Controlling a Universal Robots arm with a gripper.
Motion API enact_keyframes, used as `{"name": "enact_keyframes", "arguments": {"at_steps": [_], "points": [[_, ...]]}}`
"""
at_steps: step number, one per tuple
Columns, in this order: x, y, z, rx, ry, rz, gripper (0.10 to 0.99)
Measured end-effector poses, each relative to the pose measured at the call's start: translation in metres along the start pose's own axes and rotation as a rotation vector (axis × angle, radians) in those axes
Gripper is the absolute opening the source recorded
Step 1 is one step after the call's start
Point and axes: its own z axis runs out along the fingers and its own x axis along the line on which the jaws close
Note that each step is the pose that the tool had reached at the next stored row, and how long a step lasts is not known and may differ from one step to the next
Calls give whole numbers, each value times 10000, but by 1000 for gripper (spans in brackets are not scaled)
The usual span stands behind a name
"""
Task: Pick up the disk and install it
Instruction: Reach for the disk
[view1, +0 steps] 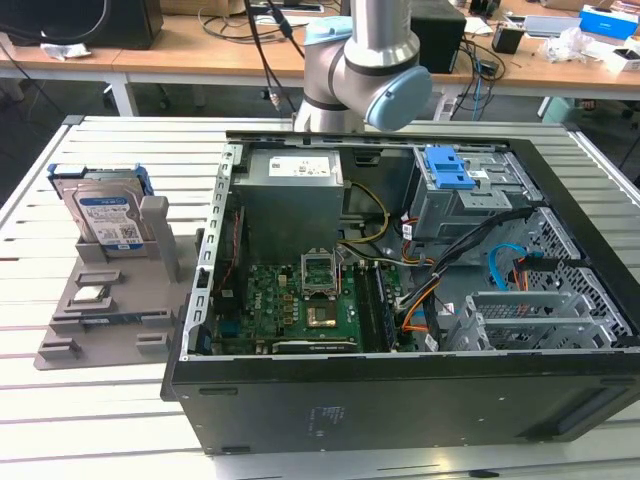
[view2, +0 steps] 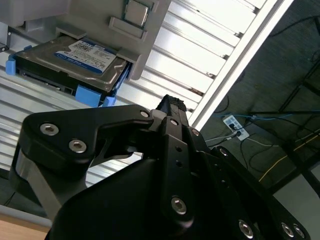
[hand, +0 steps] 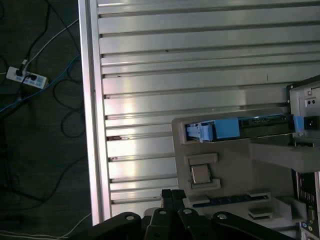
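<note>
The disk (view1: 105, 215) is a silver-grey hard drive with a blue-and-white label and a blue frame. It stands upright in a grey holder (view1: 110, 310) on the exterior view's left, beside the open computer case (view1: 400, 300). In the second wrist view the disk (view2: 70, 60) lies beyond my black gripper (view2: 172, 103), well apart from it. The first wrist view shows the disk (hand: 225, 129) edge-on in the holder, with my gripper (hand: 173, 194) shut, holding nothing and off to one side above the holder's edge.
A small square silver chip (view1: 92, 294) sits on the holder's base. Inside the case are a motherboard (view1: 300, 300), a power supply (view1: 295, 195), cables and a drive cage with a blue latch (view1: 447, 168). The slatted metal table (view1: 100, 400) ends at an edge rail (hand: 90, 125); floor cables lie beyond.
</note>
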Motion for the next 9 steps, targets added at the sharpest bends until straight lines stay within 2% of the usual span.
{"name": "enact_keyframes", "arguments": {"at_steps": [5, 9], "points": [[60, -5, 0, -1, 0, 0, 106], [57, -4, 0, -1, 0, 1, 106]]}}
